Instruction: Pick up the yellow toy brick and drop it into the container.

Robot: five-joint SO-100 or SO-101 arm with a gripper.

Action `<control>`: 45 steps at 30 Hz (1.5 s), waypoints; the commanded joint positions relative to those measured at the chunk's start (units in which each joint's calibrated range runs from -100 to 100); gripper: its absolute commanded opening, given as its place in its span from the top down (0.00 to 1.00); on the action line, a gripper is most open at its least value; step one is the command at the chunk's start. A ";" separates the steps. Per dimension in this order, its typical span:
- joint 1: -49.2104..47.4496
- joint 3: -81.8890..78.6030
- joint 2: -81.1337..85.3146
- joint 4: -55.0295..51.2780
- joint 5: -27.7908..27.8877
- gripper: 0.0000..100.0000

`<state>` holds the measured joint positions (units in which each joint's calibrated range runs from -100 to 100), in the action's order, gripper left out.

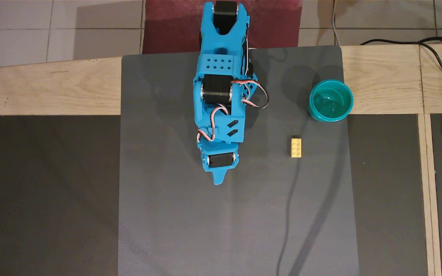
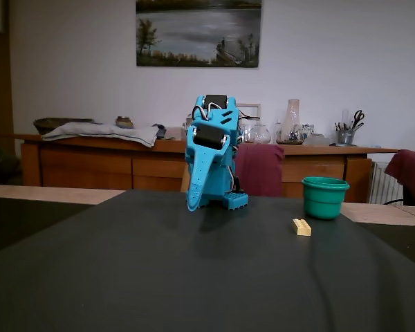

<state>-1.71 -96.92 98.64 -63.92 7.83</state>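
One yellow toy brick lies nearest the fixed camera, flat on the dark surface, studs up, untouched. Just behind it and a little to the right in that view stands the container, upright, close to the brick but apart. Over to the left the blue arm is folded, and its gripper points down with the fingers drawn together, holding nothing. From overhead, the brick sits right of the gripper, well apart, with the container beyond it.

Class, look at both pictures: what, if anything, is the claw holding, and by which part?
Nothing. The claw is shut and empty; the yellow toy brick lies apart on the mat, near the container.
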 commanded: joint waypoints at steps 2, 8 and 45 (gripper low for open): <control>-0.19 0.17 0.35 0.62 0.17 1.00; -0.34 0.17 0.35 0.62 0.17 1.00; -15.04 23.99 -4.80 -14.31 10.26 1.00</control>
<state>-14.70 -75.89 97.71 -78.27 17.77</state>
